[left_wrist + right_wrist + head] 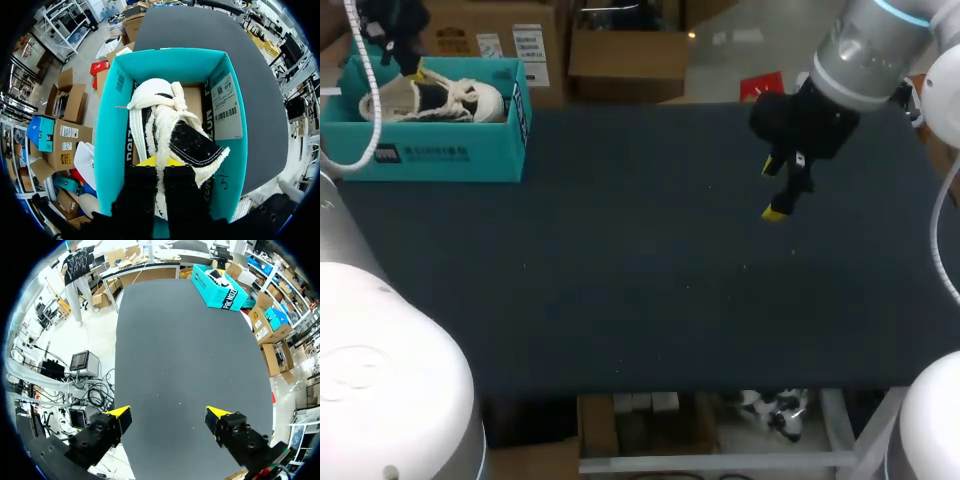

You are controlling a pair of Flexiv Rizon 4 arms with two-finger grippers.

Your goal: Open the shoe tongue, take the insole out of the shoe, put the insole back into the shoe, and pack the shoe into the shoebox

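A teal shoebox (430, 152) stands at the table's far left corner. In it lies a white shoe (435, 100) with a black tongue. My left gripper (412, 68) hangs over the box at the middle of the shoe. In the left wrist view the left gripper (160, 162) is shut, and a white strip of the shoe (165, 120) runs between its fingers inside the shoebox (107, 135). My right gripper (782, 190) hovers above the table's far right, open and holding nothing. In the right wrist view the right gripper (169, 415) is far from the shoebox (220, 287).
The dark table top (640, 280) spreads between the box and my right arm. A white label (226, 105) is stuck on one inner wall of the box. The table's near edge runs across the front.
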